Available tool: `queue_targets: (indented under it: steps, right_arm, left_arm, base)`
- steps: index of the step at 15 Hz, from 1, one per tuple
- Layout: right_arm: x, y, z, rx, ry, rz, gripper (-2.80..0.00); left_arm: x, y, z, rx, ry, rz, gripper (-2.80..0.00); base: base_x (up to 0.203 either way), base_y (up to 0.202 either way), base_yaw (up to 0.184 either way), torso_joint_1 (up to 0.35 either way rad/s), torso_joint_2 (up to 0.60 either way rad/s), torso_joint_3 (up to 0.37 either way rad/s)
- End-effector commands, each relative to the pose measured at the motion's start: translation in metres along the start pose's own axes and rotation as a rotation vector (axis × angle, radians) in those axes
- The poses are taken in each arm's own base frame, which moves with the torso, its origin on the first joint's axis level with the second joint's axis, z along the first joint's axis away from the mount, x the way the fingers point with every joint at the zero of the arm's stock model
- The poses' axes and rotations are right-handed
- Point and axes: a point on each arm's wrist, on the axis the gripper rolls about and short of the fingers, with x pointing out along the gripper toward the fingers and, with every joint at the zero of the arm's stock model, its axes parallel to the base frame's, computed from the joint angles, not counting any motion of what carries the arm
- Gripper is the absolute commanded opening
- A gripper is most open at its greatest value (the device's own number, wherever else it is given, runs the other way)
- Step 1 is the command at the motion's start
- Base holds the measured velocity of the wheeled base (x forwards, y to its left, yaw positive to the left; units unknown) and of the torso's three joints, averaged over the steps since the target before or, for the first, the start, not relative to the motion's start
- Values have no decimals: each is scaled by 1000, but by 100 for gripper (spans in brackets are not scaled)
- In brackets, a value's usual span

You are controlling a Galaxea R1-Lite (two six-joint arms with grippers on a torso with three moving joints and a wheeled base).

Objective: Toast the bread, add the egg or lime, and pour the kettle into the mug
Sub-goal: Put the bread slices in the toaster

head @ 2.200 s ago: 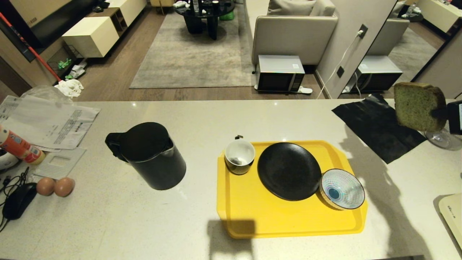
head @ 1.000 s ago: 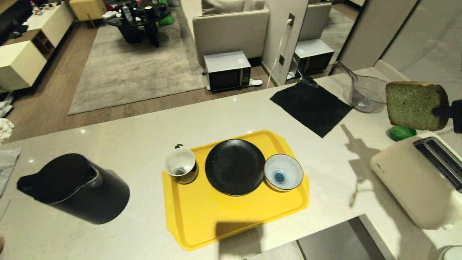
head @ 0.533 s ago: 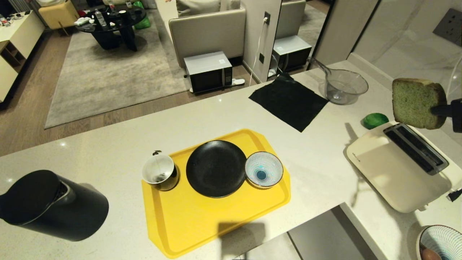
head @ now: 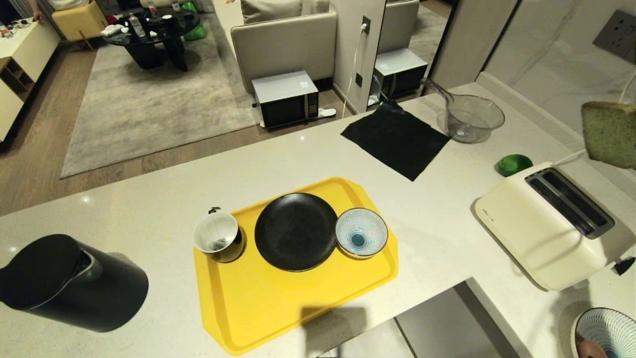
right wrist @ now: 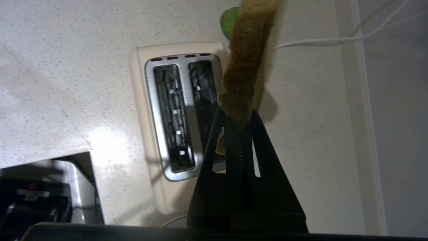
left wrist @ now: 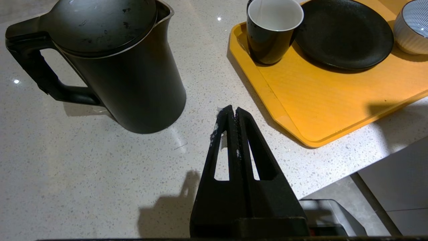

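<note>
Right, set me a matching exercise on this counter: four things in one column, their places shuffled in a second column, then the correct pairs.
Things
1. bread
2. mug
3. lime
4. kettle

Places
A. on the bare counter, left of the yellow tray
B. on the counter just behind the toaster
C. held in the air in the right gripper, above the toaster
D. on the tray, left of the black plate

Pairs: 1-C, 2-D, 3-B, 4-A
</note>
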Motion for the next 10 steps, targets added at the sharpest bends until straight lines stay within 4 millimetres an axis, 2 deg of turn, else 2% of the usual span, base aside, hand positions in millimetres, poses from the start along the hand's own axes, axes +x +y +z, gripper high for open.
queue_targets:
  steps: [1,4,8,10]
  right_arm:
    - [8,-13,-8,14,22,7,-280]
    - [6,-16,-11,17,14,32,-280]
    - [-5,-27,-26,-54,66,91,-280]
    - [-8,-29,-26,-66,87,102,-280]
  left_arm:
    - [0,0,0,1,-1,0,-280]
    - [0,0,0,0,-1,0,-280]
    - [0,0,0,0,-1,0,-280]
    - [0,0,0,1,-1,0,-280]
  base:
    - [0,0,0,0,0,0]
    - [0,0,0,0,0,0]
    - [0,0,0,0,0,0]
    - [0,0,0,0,0,0]
